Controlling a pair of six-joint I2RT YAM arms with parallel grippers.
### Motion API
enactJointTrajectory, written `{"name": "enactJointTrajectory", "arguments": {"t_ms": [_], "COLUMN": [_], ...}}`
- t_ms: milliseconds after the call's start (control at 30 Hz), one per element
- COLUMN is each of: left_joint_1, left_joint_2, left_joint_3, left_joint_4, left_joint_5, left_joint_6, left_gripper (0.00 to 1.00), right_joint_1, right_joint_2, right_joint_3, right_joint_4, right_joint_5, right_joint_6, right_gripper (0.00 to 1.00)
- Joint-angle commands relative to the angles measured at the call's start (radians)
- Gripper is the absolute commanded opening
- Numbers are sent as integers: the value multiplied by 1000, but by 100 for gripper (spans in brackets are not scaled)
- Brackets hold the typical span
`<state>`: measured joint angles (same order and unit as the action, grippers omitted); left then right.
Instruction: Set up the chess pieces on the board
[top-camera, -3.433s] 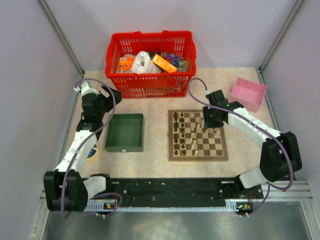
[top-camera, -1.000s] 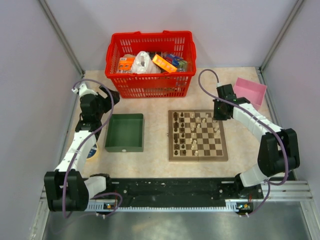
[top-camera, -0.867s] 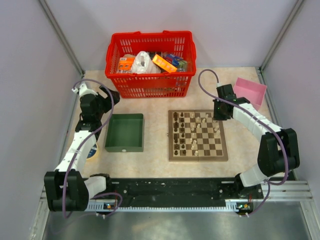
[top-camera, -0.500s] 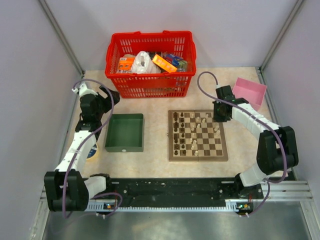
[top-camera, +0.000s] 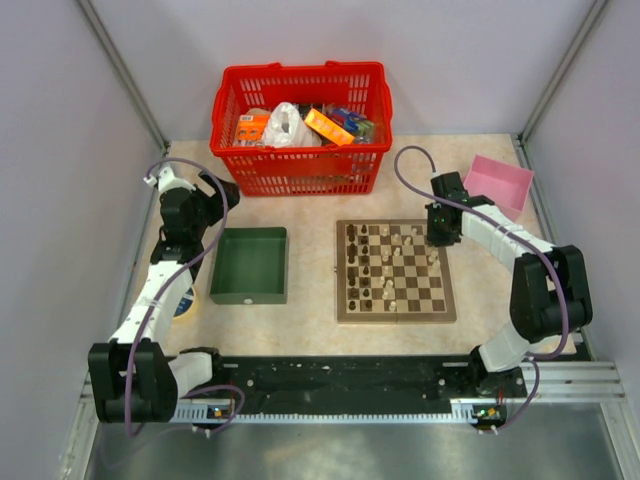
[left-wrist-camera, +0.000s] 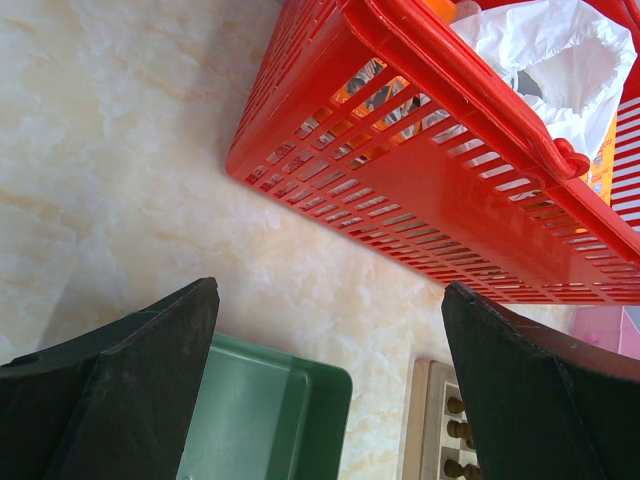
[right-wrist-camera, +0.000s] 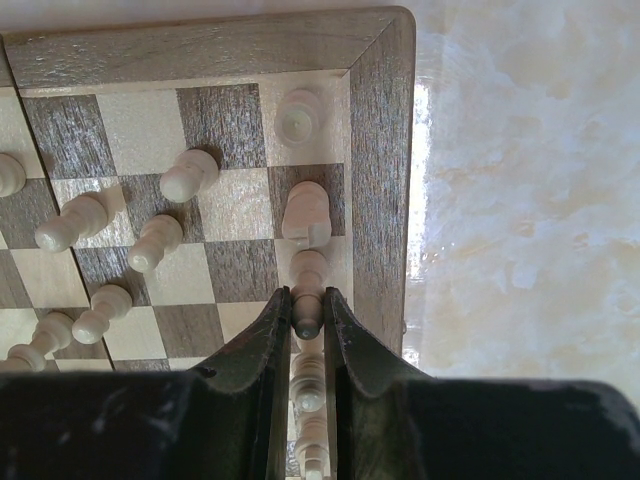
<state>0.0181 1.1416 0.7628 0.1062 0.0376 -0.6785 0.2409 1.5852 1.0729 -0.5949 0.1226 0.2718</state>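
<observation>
The board (top-camera: 395, 288) lies right of centre, with dark chess pieces (top-camera: 362, 262) mostly on its left half and pale ones (top-camera: 412, 240) towards the right. My right gripper (right-wrist-camera: 306, 300) sits over the board's far right corner (top-camera: 438, 232), shut on a pale chess piece (right-wrist-camera: 307, 312) in the column along the rim (right-wrist-camera: 380, 150). More pale pieces (right-wrist-camera: 303, 210) stand in line just ahead of it and under the fingers. Whether the pinched piece touches its square is hidden. My left gripper (left-wrist-camera: 330, 300) hangs open and holds nothing, above the green tray's far corner (left-wrist-camera: 300, 400).
A red basket (top-camera: 300, 125) full of packets stands at the back, close to the left gripper (top-camera: 190, 205). A pink bin (top-camera: 497, 185) sits at the back right, just beyond the right arm. A tape roll (top-camera: 186, 303) lies left of the green tray (top-camera: 250, 265).
The right gripper went a short way to the board's far right corner some seconds ago. In the last second only its elbow drew in slightly. The left arm has stayed still.
</observation>
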Motion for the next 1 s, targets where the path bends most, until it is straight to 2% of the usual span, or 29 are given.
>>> {"name": "enactJointTrajectory", "arguments": {"t_ms": [0, 767, 933, 967], "left_joint_1": [5, 5, 6, 5], "left_joint_2": [-22, -23, -22, -20], "left_joint_3": [-3, -11, -11, -10], "left_joint_4": [59, 62, 64, 66], "left_joint_5": [10, 5, 8, 8], "left_joint_6": [13, 11, 10, 10], "left_gripper": [99, 99, 99, 99], "right_joint_1": [-9, -11, -9, -9], "right_joint_2": [7, 7, -8, -16], "right_joint_3": [6, 38, 47, 48], "right_joint_4": [12, 1, 1, 1], "right_joint_5": [8, -3, 6, 12], "right_joint_6": [-8, -23, -23, -23], "right_gripper": [12, 33, 35, 39]}}
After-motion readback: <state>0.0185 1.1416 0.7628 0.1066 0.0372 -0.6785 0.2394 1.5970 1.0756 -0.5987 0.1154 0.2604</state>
